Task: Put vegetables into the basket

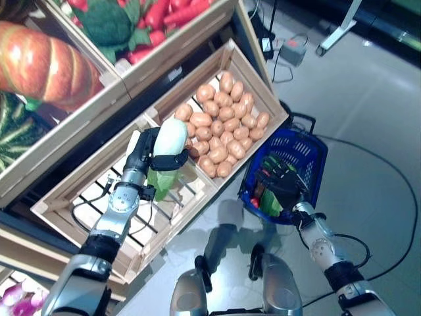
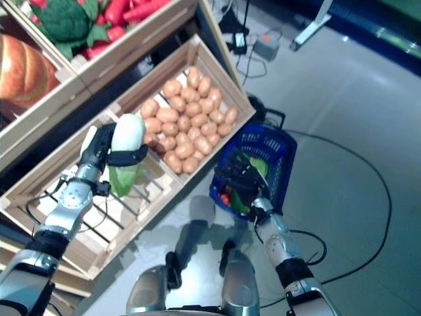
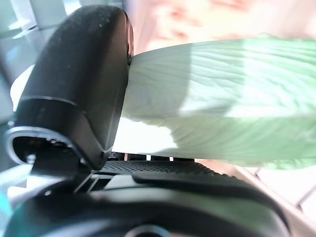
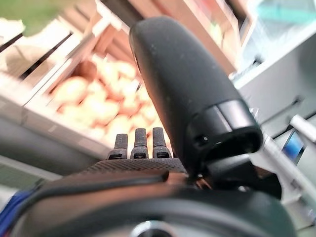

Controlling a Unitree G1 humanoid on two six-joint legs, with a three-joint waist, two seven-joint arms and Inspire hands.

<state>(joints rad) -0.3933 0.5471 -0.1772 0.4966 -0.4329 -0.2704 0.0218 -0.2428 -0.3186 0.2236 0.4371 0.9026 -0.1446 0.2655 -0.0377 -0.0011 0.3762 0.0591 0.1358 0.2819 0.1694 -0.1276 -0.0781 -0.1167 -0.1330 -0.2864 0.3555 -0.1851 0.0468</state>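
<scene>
A pale cabbage with a white stem and green leaves is up in the air over the slatted wooden crate. My left hand is shut on it, and its thumb presses the ribbed leaf in the left wrist view. The blue basket stands on the floor to the right of the crates, with green and red vegetables inside. At the basket's near rim my right hand is open, fingers reaching inside. The right wrist view shows its thumb standing out straight.
A crate of potatoes stands between the slatted crate and the basket. Higher shelves hold a pumpkin, a watermelon, broccoli and red vegetables. Grey floor with cables lies to the right.
</scene>
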